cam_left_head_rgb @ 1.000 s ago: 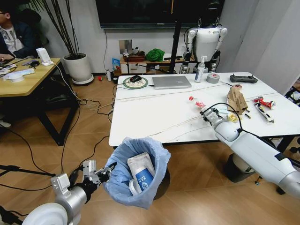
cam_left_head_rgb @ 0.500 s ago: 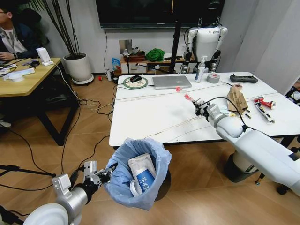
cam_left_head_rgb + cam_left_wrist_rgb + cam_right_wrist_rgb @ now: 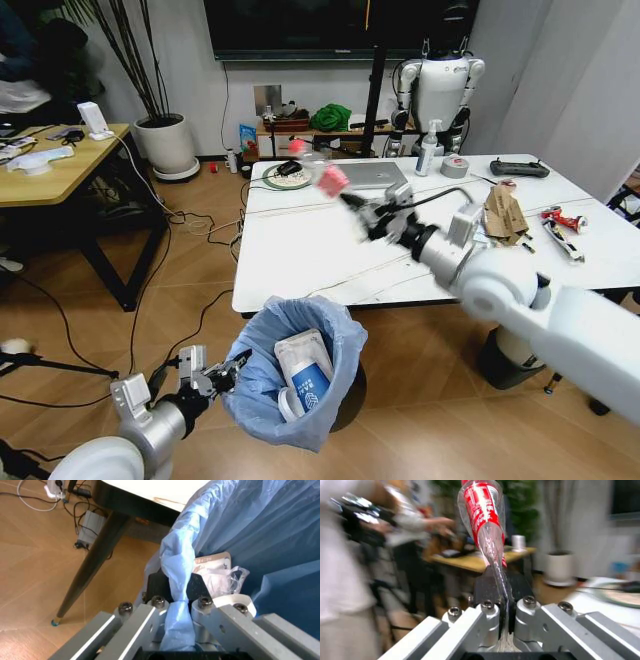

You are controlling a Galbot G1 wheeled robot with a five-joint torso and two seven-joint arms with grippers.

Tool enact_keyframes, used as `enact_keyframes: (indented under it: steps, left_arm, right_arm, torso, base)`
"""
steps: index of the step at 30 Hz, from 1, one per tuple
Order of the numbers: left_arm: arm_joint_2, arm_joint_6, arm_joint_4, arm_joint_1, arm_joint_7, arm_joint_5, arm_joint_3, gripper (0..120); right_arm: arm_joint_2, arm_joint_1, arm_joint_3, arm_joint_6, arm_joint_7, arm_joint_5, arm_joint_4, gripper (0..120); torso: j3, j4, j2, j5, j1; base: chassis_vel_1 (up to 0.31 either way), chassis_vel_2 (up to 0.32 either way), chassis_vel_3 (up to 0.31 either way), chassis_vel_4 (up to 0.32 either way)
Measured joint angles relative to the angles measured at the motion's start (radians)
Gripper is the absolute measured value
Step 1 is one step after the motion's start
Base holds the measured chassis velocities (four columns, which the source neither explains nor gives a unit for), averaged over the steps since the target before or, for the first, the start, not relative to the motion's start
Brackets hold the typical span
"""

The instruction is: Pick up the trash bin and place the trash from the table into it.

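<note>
While over table [image 3: 300, 250]: laptop [image 3: 366, 174], tape roll [image 3: 455, 167] beyond red-labeled bottle [image 3: 484, 506]

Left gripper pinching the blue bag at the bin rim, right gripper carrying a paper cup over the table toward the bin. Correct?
Not quite. The right gripper holds a red-labeled plastic bottle, not a paper cup, as the right wrist view shows. The left gripper does pinch the blue bag at the rim of the trash bin.

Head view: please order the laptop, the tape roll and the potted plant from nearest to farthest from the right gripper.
From the right gripper:
1. Laptop, just behind it on the table.
2. Tape roll, farther along the far edge.
3. Potted plant, on the floor by the wall.
</note>
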Motion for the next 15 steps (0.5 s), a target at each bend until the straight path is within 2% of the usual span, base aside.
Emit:
enact_keyframes:
  steps: [6, 8, 15]
  left_arm:
    - [0.015, -0.004, -0.001, 0.004, -0.002, -0.012, -0.001, 0]
    - [0.027, -0.005, 0.0, 0.001, -0.002, -0.021, -0.001, 0]
    - [0.024, -0.005, 0.004, -0.009, -0.008, -0.032, -0.001, 0]
  right_arm:
    - [0.058, 0.006, -0.08, 0.056, -0.041, 0.023, 0.021, 0]
    - [0.082, 0.013, -0.144, 0.086, -0.096, 0.01, 0.013, 0]
    - [0.101, -0.014, -0.203, 0.12, -0.202, -0.053, -0.041, 0]
  torso:
    - [0.0, 0.0003, 0.0, -0.0001, 0.0]
    - [0.0, 0.0004, 0.0, -0.0002, 0.0]
    - [0.0, 0.0002, 0.0, -0.0002, 0.0]
  base:
    - [0.0, 0.0, 0.0, 0.0]
    - [0.0, 0.0, 0.0, 0.0]
    - [0.0, 0.0, 0.0, 0.0]
